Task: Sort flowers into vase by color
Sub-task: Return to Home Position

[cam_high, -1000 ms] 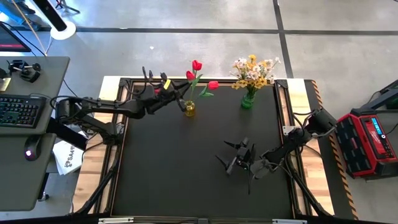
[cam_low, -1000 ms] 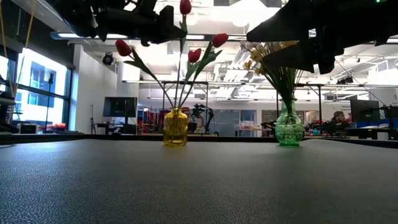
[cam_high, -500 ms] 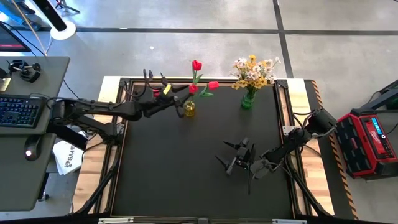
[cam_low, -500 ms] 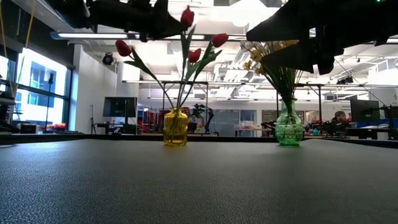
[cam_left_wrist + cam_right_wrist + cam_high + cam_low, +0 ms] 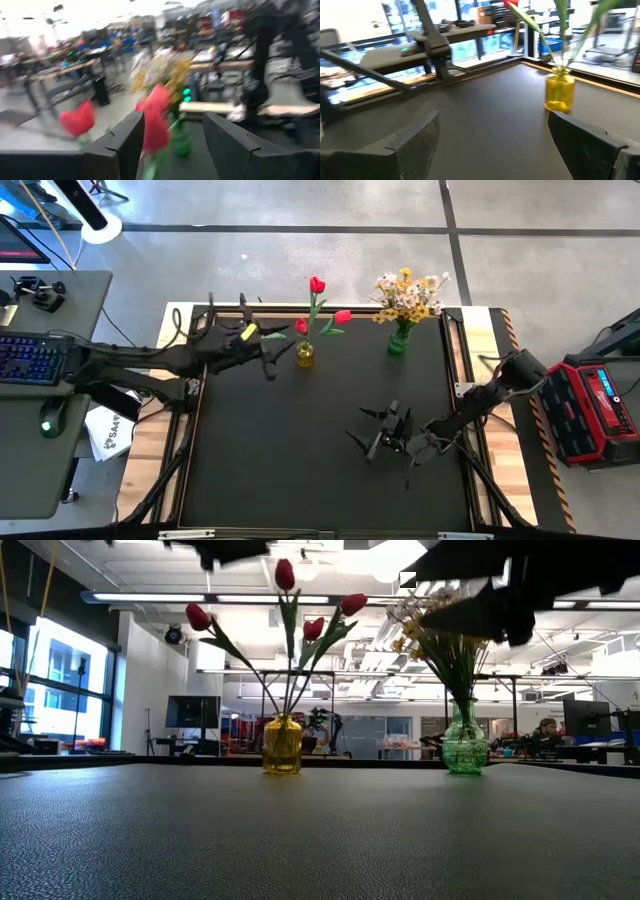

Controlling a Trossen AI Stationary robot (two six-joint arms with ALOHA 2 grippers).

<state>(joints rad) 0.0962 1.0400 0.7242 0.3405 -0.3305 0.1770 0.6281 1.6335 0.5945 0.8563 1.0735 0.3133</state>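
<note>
Black table (image 5: 300, 460), red tulips (image 5: 316, 284) in yellow vase (image 5: 282, 744), left fingers (image 5: 127, 145) spread nearby

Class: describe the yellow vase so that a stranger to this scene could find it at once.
On the black table, two small glass vases stand apart near the far edge. The yellow vase is the one on the left arm's side, close to the open left gripper. Unlike the green vase with its yellow and white sprays, it holds only red tulips.

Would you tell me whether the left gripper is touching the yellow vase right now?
Apart. The high view shows the left gripper beside the yellow vase, with a strip of bare table between its fingers and the glass.
</note>
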